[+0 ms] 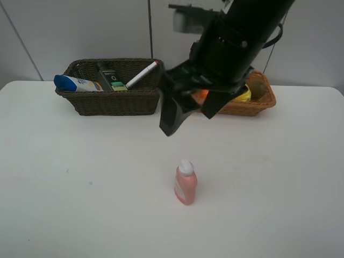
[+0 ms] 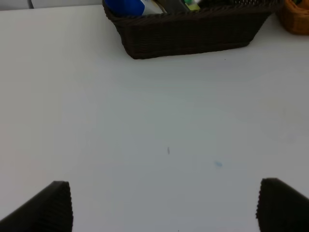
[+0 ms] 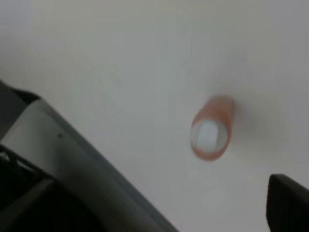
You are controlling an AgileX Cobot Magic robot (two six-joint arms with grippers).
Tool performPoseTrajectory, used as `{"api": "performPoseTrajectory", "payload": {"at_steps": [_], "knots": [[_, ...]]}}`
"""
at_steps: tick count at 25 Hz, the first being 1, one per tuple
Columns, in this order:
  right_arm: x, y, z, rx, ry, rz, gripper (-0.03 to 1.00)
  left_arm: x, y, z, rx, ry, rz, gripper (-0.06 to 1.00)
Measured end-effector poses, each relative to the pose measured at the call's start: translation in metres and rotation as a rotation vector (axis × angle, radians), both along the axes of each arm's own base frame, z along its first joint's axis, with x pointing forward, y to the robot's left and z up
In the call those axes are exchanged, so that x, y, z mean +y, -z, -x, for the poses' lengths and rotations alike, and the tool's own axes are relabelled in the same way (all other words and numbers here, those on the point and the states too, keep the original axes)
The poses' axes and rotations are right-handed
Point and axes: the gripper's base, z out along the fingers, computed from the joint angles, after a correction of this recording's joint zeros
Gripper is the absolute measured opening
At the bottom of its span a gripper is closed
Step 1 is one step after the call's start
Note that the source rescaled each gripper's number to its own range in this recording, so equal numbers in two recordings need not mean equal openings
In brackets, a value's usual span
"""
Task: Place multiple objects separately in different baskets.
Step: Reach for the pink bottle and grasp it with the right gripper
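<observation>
A small pink bottle with a white cap stands upright mid-table; the right wrist view looks down on that pink bottle. My right gripper hangs open above and behind it, nothing between its fingers. The dark brown basket holds a blue-capped white bottle, a black-green pump bottle and a white red-tipped marker. The light orange-tan basket, half hidden by the right arm, shows an orange, a lemon and a kiwi. My left gripper is open over bare table.
The white table stretches wide around the pink bottle. Both baskets stand side by side along the far edge before a pale wall. In the left wrist view the dark basket lies ahead, with the tan basket at the frame's corner.
</observation>
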Motion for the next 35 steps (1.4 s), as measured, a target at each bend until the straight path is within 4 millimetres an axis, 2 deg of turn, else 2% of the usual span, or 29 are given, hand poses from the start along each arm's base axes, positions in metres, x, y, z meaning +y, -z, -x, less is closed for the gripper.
{"api": "performPoseTrajectory", "payload": {"at_steps": [2, 5, 11, 16, 28, 35], "knots": [[0.001, 0.011, 0.013, 0.029, -0.026, 0.030, 1.00, 0.000, 0.000, 0.000, 0.000, 0.000, 0.000, 1.00], [0.003, 0.030, 0.018, 0.022, -0.026, 0.050, 1.00, 0.000, 0.000, 0.000, 0.000, 0.000, 0.000, 1.00], [0.009, 0.056, 0.003, -0.057, 0.004, 0.082, 1.00, 0.000, 0.000, 0.000, 0.000, 0.000, 0.000, 1.00], [0.010, 0.077, -0.011, -0.109, 0.016, 0.176, 1.00, 0.000, 0.000, 0.000, 0.000, 0.000, 0.000, 1.00], [0.019, 0.109, -0.019, -0.089, 0.016, 0.209, 1.00, 0.000, 0.000, 0.000, 0.000, 0.000, 0.000, 1.00], [0.023, 0.136, -0.023, -0.047, 0.010, 0.255, 1.00, 0.000, 0.000, 0.000, 0.000, 0.000, 0.000, 1.00]]}}
